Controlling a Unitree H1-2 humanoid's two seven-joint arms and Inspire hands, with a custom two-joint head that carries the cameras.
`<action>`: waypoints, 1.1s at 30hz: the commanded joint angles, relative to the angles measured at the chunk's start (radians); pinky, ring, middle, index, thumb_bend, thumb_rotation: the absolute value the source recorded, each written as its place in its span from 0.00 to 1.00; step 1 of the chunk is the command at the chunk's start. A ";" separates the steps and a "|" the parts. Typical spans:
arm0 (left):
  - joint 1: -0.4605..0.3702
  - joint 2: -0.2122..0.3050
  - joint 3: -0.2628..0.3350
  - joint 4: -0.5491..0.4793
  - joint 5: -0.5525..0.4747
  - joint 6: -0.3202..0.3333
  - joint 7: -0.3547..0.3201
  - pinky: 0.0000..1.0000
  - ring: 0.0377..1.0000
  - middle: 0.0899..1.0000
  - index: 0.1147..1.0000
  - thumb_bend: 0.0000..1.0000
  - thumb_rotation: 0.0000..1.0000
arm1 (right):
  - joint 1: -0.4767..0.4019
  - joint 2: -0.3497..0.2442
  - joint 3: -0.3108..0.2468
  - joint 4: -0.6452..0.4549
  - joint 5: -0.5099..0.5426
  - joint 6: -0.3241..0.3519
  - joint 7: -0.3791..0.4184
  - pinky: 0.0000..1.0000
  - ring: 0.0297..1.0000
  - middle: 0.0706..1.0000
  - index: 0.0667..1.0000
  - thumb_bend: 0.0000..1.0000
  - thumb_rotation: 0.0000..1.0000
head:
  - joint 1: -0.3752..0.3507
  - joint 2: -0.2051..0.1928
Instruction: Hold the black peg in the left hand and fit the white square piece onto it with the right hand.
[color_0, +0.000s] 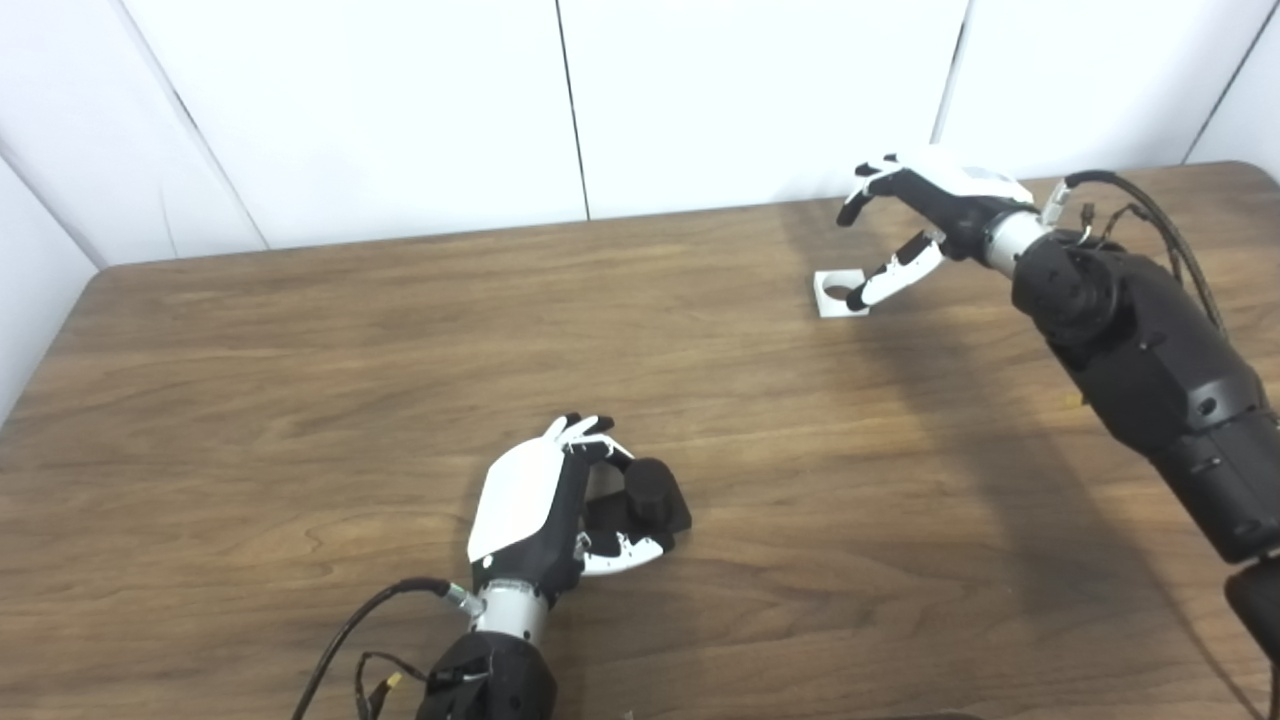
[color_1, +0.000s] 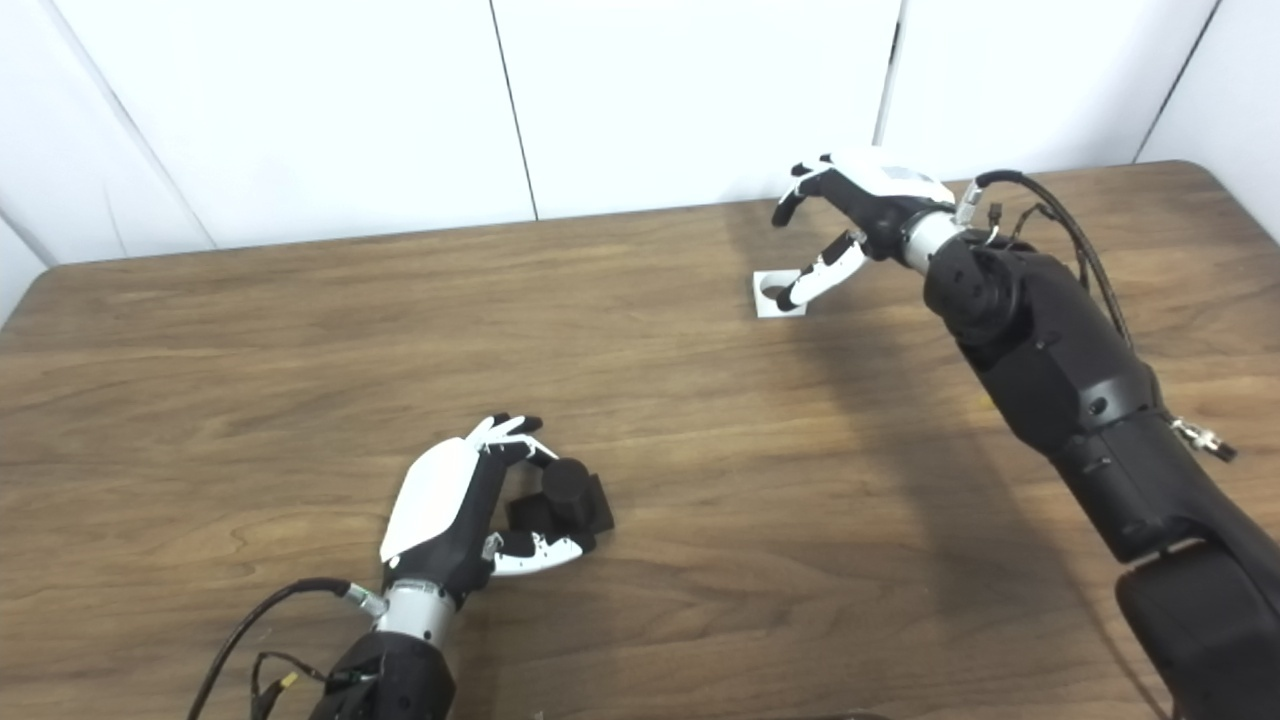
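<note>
**peg_watcher:** Starting at the near edge of the surface (color_0: 250, 400): the left hand (color_0: 545, 505) sits a bit left of the middle, white back turned up and to the left. Its fingers (color_0: 585, 430) curl over the top of the black peg (color_0: 655, 495) and the thumb comes in underneath, so the hand looks wrapped around it. The peg is a round stub on a squarish black base, and it sticks out on the hand's right side. Can't tell whether the base is resting on the wood or is lifted slightly off it.

**h1_lurker:** Agreed, the left hand looks closed on the peg. And further back?

**peg_watcher:** Toward the far edge, right of the middle, the white square piece (color_0: 832, 290) lies flat on the wood with its round hole facing up. The right hand (color_0: 935, 215) hangs over it, arm reaching in from the right side. Fingers are spread apart and holding nothing. The upper ones arch above the piece, and the thumb's dark tip points down at the piece's right edge, well above it and not touching.

**h1_lurker:** So the two parts are well apart: peg near, square far.

**peg_watcher:** Yep, and white wall panels (color_0: 400, 100) stand right behind the far edge.
</note>
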 joint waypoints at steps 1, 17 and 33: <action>0.002 -0.003 -0.012 0.030 0.005 0.004 -0.019 0.90 0.96 0.87 0.43 0.52 0.07 | -0.061 -0.016 -0.005 -0.016 -0.016 -0.014 0.006 1.00 1.00 0.94 0.66 0.93 0.28 | 0.000 0.001; 0.004 -0.011 -0.011 0.021 0.006 0.004 -0.018 0.90 0.96 0.87 0.42 0.52 0.07 | -0.080 0.016 0.013 0.050 -0.053 -0.023 0.013 1.00 1.00 0.94 0.66 0.93 0.28 | 0.006 0.000; 0.011 -0.019 -0.020 0.009 0.020 0.009 -0.024 0.91 0.96 0.87 0.43 0.52 0.07 | -0.125 0.048 0.017 0.149 -0.068 -0.037 -0.008 1.00 1.00 0.94 0.68 0.91 0.28 | 0.011 -0.003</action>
